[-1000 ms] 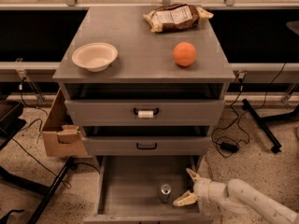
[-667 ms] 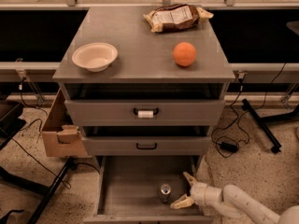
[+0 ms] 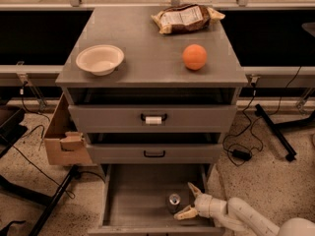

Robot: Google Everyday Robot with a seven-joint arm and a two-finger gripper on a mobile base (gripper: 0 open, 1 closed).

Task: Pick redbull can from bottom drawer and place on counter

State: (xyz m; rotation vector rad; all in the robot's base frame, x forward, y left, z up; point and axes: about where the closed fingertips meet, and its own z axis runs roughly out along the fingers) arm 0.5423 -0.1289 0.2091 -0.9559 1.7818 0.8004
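Observation:
The redbull can (image 3: 173, 202) stands upright in the open bottom drawer (image 3: 133, 195), right of its middle, silver top showing. My gripper (image 3: 189, 200) comes in from the lower right on a white arm. It is open, its two tan fingers spread just right of the can, one above and one below it. The fingers are close to the can but not closed on it. The counter (image 3: 147, 58) is the grey cabinet top above.
On the counter sit a white bowl (image 3: 99, 59), an orange ball (image 3: 195, 56) and a snack bag (image 3: 187, 17). Two shallower drawers with black handles are above the bottom one. A cardboard box (image 3: 64, 141) sits left of the cabinet; cables lie on the floor.
My gripper has moved left inside the bottom drawer, closer to the can, with its fingers still spread. The can has not moved.

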